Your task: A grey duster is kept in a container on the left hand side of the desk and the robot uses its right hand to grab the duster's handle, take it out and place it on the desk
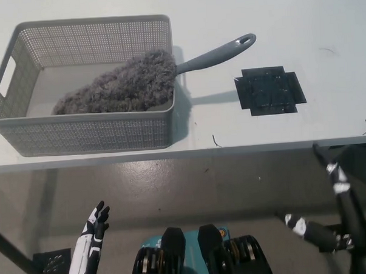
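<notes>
A grey mesh basket (80, 136) stands on the left of the white desk. In it lies the grey duster, its fluffy head (123, 85) resting against the basket's right wall. The grey handle (219, 53) sticks out over the right rim, up and to the right, above the desk top. My black right hand (332, 218) is at the lower right, below the desk's front edge and far from the handle, its fingers spread and holding nothing. My white left hand (93, 238) rests at the lower left below the desk, fingers pointing up, open.
A black taped square (269, 91) marks the desk top right of the basket, below the handle's end. The desk's front edge (232, 150) runs across the middle of the picture. Grey floor lies beneath, with a black desk foot (49, 263) at the lower left.
</notes>
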Robot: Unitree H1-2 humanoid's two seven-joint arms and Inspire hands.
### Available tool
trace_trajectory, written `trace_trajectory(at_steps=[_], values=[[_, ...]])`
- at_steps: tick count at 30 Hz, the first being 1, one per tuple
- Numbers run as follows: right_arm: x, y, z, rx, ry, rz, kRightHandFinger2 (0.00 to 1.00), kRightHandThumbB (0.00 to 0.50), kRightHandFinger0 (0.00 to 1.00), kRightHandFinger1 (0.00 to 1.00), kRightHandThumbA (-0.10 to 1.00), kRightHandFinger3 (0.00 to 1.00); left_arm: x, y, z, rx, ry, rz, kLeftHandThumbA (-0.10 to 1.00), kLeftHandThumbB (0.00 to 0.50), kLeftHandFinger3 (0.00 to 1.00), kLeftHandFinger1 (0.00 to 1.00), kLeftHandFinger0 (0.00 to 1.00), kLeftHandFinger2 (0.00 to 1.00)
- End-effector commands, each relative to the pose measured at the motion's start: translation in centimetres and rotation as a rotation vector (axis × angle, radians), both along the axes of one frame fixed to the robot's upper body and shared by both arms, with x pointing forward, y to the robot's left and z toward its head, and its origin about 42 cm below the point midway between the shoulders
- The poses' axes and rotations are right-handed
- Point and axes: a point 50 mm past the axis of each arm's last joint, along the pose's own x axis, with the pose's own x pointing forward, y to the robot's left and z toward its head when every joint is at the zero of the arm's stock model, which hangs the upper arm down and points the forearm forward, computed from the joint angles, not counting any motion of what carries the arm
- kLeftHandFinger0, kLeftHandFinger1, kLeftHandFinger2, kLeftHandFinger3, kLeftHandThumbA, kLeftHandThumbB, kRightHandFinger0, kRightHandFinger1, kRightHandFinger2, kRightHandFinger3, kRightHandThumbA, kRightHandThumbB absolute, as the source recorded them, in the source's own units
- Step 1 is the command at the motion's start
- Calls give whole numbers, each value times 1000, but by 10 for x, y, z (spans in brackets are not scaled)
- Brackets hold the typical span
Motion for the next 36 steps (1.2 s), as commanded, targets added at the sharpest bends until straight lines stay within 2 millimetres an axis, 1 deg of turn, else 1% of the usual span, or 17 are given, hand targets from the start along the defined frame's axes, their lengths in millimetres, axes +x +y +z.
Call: trace_trajectory(at_steps=[1, 4, 6, 10, 11, 12, 13, 17, 21, 23, 26, 29, 31, 32, 34, 35, 36], values=[[-16, 10, 183, -434, -490, -98, 1000, 495, 1000, 1000, 983, 1000, 3, 3, 16, 38, -156, -3, 1000, 4, 1000, 1000, 1000, 1000], [-8, 23, 208, -516, -512, -105, 1000, 500, 1000, 1000, 928, 1000, 3, 4, 16, 36, -151, -5, 1000, 13, 1000, 1000, 1000, 1000], [2, 35, 221, -597, -504, -115, 1000, 500, 1000, 1000, 883, 1000, 4, 3, 16, 42, -158, -4, 1000, 2, 1000, 1000, 1000, 1000], [25, 57, 234, -679, -476, -110, 1000, 500, 1000, 1000, 874, 1000, 5, 4, 16, 39, -150, -5, 1000, 13, 1000, 1000, 1000, 1000], [33, 63, 237, -699, -458, -105, 1000, 500, 1000, 1000, 843, 1000, 4, 4, 16, 41, -146, -5, 1000, 13, 1000, 1000, 1000, 1000], [40, 69, 239, -714, -443, -99, 1000, 500, 1000, 1000, 841, 1000, 4, 4, 16, 44, -144, -5, 1000, 15, 1000, 1000, 1000, 1000], [49, 75, 240, -742, -418, -93, 1000, 500, 1000, 1000, 885, 1000, 3, 4, 16, 48, -147, -6, 1000, 7, 1000, 1000, 1000, 1000], [75, 91, 240, -803, -362, -89, 1000, 500, 1000, 1000, 1000, 1000, 3, 4, 16, 46, -146, -14, 1000, 9, 1000, 1000, 1000, 1000], [101, 103, 241, -871, -308, -109, 1000, 500, 1000, 1000, 1000, 1000, 4, 4, 17, 45, -136, -24, 1000, 0, 1000, 1000, 1000, 1000], [114, 109, 240, -890, -268, -116, 1000, 500, 1000, 1000, 1000, 1000, 4, 4, 17, 45, -134, -23, 1000, 16, 1000, 1000, 1000, 1000], [132, 113, 235, -933, -206, -131, 1000, 500, 1000, 1000, 1000, 1000, 3, 4, 17, 48, -128, -23, 1000, 11, 1000, 1000, 1000, 1000], [145, 114, 232, -973, -162, -152, 1000, 500, 1000, 1000, 1000, 1000, 4, 4, 18, 57, -142, -22, 1000, 0, 1000, 1000, 1000, 1000], [149, 116, 232, -991, -151, -159, 1000, 500, 1000, 1000, 1000, 1000, 4, 4, 18, 56, -140, -24, 1000, 8, 1000, 1000, 1000, 1000], [152, 118, 233, -997, -146, -163, 1000, 500, 1000, 1000, 1000, 1000, 5, 5, 19, 56, -137, -25, 1000, 24, 1000, 1000, 1000, 1000], [159, 120, 235, -1006, -131, -168, 1000, 500, 1000, 1000, 1000, 1000, 6, 5, 19, 55, -134, -26, 1000, 23, 1000, 1000, 1000, 1000], [163, 123, 236, -1023, -122, -176, 1000, 500, 1000, 1000, 1000, 1000, 6, 6, 18, 57, -143, -32, 1000, 1, 1000, 1000, 1000, 1000], [167, 125, 237, -1037, -116, -183, 1000, 500, 1000, 1000, 1000, 1000, 6, 6, 18, 60, -147, -35, 1000, 0, 1000, 1000, 1000, 1000]])
